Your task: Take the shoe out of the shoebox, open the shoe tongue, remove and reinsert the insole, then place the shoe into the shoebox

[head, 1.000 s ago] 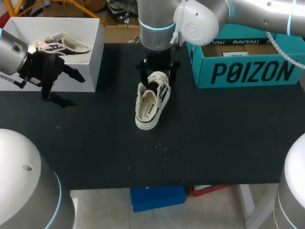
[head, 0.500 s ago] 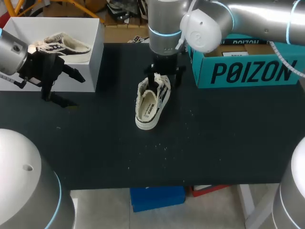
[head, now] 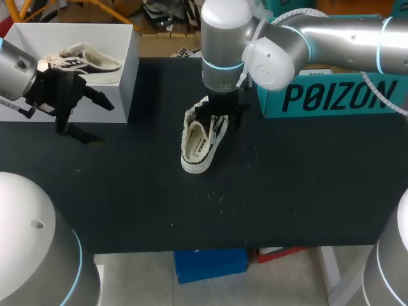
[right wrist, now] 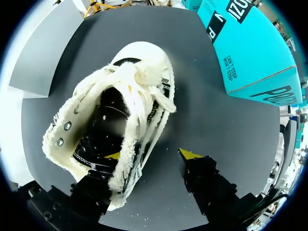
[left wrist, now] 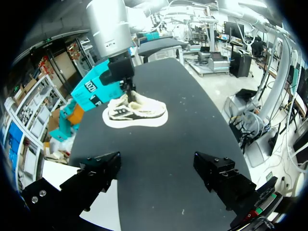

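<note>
A cream canvas shoe (head: 199, 143) with frayed edges and black stripes lies on the black table (head: 287, 191), heel toward the front edge. My right gripper (head: 220, 118) is down at its tongue and laces. In the right wrist view the gripper (right wrist: 151, 155) is open and straddles the side wall of the shoe (right wrist: 120, 110), one yellow tip inside the opening and the other outside, clear of the canvas. My left gripper (head: 107, 123) hangs open and empty in front of the white shoebox (head: 127, 76). From the left wrist, the shoe (left wrist: 137, 109) lies well ahead of that gripper (left wrist: 156, 168).
A second, similar shoe (head: 83, 58) lies inside the white shoebox. A teal shoebox (head: 331, 95) stands at the back right, close behind my right arm, and is seen past the shoe as the teal box (left wrist: 91, 89) from the left wrist.
My right arm has come down and forward onto the shoe's tongue and laces, and its fingers have narrowed. The shoe and my left arm have not moved.
</note>
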Action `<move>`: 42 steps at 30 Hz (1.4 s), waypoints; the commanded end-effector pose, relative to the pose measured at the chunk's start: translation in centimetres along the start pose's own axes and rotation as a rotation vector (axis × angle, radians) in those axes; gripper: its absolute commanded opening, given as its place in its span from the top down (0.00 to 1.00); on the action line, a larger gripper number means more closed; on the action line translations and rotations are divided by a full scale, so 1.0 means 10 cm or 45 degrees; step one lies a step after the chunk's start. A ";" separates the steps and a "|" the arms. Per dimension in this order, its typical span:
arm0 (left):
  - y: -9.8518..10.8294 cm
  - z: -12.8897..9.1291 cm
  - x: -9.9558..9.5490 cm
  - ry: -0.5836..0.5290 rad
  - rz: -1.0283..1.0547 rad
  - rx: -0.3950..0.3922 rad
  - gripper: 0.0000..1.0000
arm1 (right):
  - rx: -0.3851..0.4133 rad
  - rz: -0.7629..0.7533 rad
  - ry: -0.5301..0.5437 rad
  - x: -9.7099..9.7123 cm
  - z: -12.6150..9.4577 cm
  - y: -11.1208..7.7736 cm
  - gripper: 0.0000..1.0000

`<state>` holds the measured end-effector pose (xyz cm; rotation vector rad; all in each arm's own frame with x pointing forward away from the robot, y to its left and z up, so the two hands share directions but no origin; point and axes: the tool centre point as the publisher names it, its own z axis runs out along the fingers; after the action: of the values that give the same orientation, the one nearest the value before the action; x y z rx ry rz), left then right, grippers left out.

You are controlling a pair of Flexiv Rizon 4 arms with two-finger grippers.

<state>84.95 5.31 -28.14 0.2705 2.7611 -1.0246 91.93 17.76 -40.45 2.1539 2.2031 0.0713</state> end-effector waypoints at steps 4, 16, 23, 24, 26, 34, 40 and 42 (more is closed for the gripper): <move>0.01 0.01 0.01 -0.006 0.003 0.000 0.00 | -0.025 0.001 0.017 0.14 -0.01 0.05 1.00; 0.01 0.01 0.01 -0.006 0.003 0.000 0.00 | -0.052 -0.259 0.084 -0.01 -1.19 0.18 1.00; 0.01 0.01 0.01 -0.006 0.003 0.000 0.00 | 0.058 -0.718 0.096 -0.28 -1.80 0.31 1.00; 0.01 0.01 0.01 -0.006 0.003 0.000 0.00 | 0.082 -0.806 0.104 -0.34 -1.89 0.33 1.00; 0.01 0.01 0.01 -0.006 0.003 0.000 0.00 | 0.110 -0.989 0.107 -0.43 -2.05 0.38 1.00; 0.01 0.01 0.01 -0.006 0.003 0.000 0.00 | 0.334 -1.419 -0.007 -0.64 -2.36 0.48 1.00; 0.01 0.01 0.01 -0.006 0.003 0.000 0.00 | 0.334 -1.419 -0.007 -0.64 -2.36 0.48 1.00; 0.01 0.01 0.01 -0.006 0.003 0.000 0.00 | 0.334 -1.419 -0.007 -0.64 -2.36 0.48 1.00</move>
<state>84.96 5.31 -28.14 0.2706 2.7609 -1.0247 94.24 11.02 -17.17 0.9073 3.0639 -0.1049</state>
